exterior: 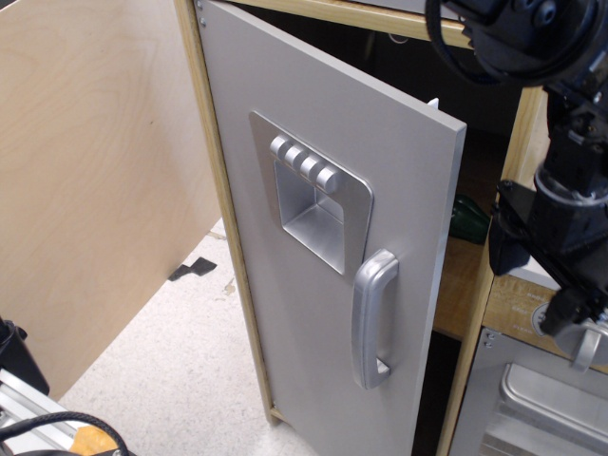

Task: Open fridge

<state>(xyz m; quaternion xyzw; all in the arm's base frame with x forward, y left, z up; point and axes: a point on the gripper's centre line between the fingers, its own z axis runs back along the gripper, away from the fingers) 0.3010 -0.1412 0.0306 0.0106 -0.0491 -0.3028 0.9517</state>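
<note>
The fridge [313, 237] fills the middle of the view, and its grey door [399, 190] stands partly open, with a dark gap at 3 o'clock of the door edge. The silver handle [372, 318] is free; nothing touches it. The claw [556, 275] hangs at 3 o'clock, well apart from the handle, and it is released. To open wider, I judge it best to push the inner door edge outward slowly, following the hinge arc.
</note>
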